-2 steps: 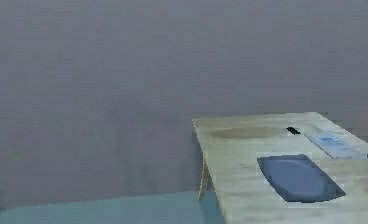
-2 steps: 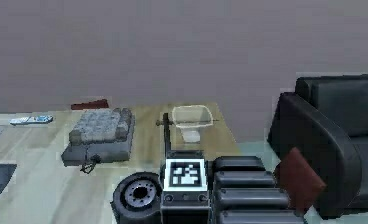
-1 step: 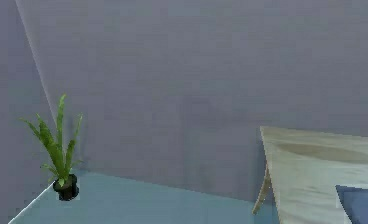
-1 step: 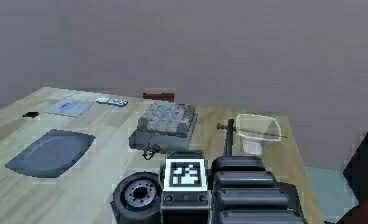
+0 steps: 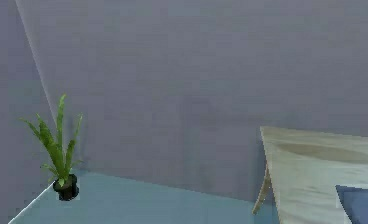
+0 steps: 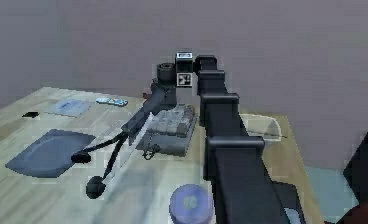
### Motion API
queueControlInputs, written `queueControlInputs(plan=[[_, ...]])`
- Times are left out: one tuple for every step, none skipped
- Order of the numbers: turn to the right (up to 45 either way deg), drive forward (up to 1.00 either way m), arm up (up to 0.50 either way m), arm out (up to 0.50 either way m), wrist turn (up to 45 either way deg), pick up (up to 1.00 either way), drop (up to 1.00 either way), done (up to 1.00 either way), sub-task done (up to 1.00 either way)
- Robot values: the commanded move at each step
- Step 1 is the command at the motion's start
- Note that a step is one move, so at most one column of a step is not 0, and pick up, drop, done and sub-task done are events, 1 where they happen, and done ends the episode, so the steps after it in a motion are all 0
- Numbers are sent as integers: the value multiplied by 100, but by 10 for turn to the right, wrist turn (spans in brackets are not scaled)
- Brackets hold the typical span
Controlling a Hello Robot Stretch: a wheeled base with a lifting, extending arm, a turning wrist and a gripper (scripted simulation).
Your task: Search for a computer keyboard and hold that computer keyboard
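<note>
A grey computer keyboard (image 6: 172, 128) with rows of raised keys lies on the wooden table (image 6: 22, 125) in the arm side view, just left of the dark arm bar. The gripper (image 6: 88, 171) reaches down and left from its dark body beside the two white marked squares, and its thin fingers (image 6: 117, 145) cross the tabletop in front of the keyboard. The keyboard rests on the table by the gripper, and the gripper holds nothing.
On the table lie a blue-grey pad (image 6: 52, 152), a pale flat sheet (image 6: 67, 105), a small remote-like bar (image 6: 112, 100), a clear tray (image 6: 260, 125) and a purple-topped round thing (image 6: 190, 205). The forward view has a potted plant (image 5: 60, 150), a table corner (image 5: 312, 160) and a wall.
</note>
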Motion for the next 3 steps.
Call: queueControlInputs(plan=[[0,0,0,0,450,0,0,0,0],[0,0,0,0,450,0,0,0,0],[0,0,-22,0,0,0,0,0,0]])
